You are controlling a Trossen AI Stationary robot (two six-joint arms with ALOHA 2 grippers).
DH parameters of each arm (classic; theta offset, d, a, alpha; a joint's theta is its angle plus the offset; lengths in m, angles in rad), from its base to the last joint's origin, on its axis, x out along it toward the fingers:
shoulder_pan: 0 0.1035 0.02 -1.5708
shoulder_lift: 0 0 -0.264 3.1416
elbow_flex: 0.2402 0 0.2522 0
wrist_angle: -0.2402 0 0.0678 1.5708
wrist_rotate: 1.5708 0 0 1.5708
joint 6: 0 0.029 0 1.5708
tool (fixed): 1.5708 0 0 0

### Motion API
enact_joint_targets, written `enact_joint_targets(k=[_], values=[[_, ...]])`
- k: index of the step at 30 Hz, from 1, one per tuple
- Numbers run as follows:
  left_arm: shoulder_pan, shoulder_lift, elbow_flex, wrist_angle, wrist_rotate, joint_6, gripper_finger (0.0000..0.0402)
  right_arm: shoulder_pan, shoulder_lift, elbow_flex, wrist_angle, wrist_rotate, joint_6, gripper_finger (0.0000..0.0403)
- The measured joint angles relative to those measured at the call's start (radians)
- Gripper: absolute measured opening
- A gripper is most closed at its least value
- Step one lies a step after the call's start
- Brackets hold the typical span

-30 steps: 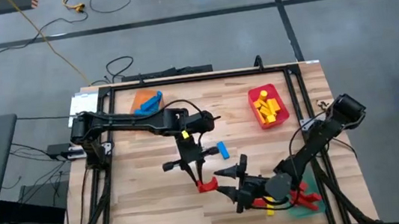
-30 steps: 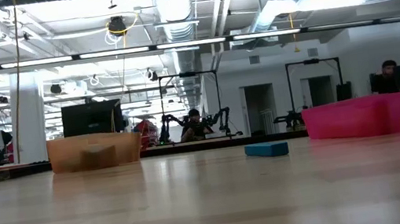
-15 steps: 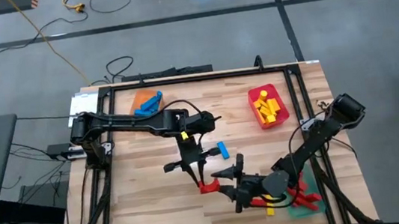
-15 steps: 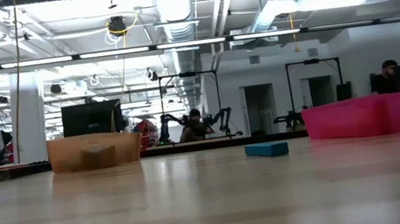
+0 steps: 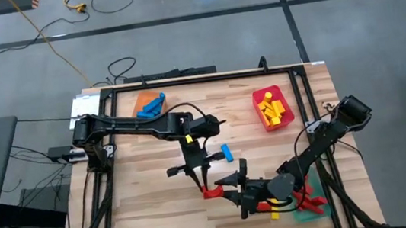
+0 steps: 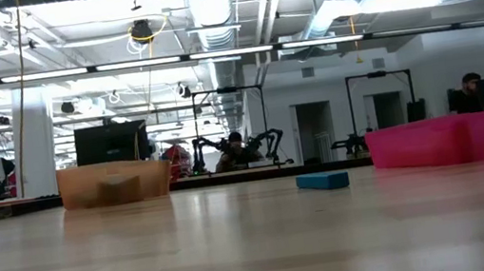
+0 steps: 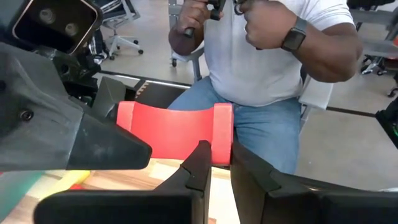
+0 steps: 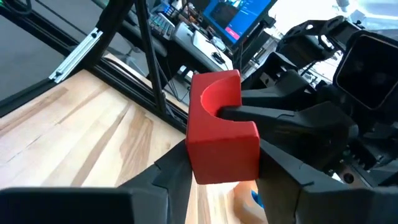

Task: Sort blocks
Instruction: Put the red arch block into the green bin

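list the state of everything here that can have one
red block, held above the table between both grippers
left gripper, shut on red block
right gripper, shut on the same red block
blue block, lying loose on the table
orange tray, holds blue blocks
red tray, holds yellow blocks
green tray, partly hidden by right arm, holds red blocks

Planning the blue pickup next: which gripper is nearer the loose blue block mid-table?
Right. The right gripper's fingers are nearer the blue block; the left gripper, holding the red block, is slightly farther.
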Motion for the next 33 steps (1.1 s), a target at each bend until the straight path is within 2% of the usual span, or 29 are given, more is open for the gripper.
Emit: enact_joint_targets(k=[9, 18, 22, 27, 33], values=[[0.001, 0.0, 0.0, -0.001, -0.025, -0.057, 0.005, 0.013, 0.0, 0.0, -0.002, 0.029, -0.004, 0.0137], [0.008, 0.0, 0.0, -0.002, -0.034, -0.099, 0.0061, 0.024, 0.0, 0.0, -0.008, 0.069, 0.028, 0.0132], [0.014, 0.002, -0.001, -0.006, -0.048, -0.125, 0.0094, 0.039, 0.0, 0.0, -0.016, 0.109, 0.042, 0.0132], [0.016, 0.002, -0.001, -0.01, -0.084, -0.147, 0.0156, 0.069, 0.0, 0.0, -0.048, 0.187, 0.075, 0.0131], [0.045, -0.017, 0.012, -0.057, -0.153, -0.198, 0.0217, 0.117, -0.02, 0.001, -0.207, 0.304, 0.224, 0.0131]])
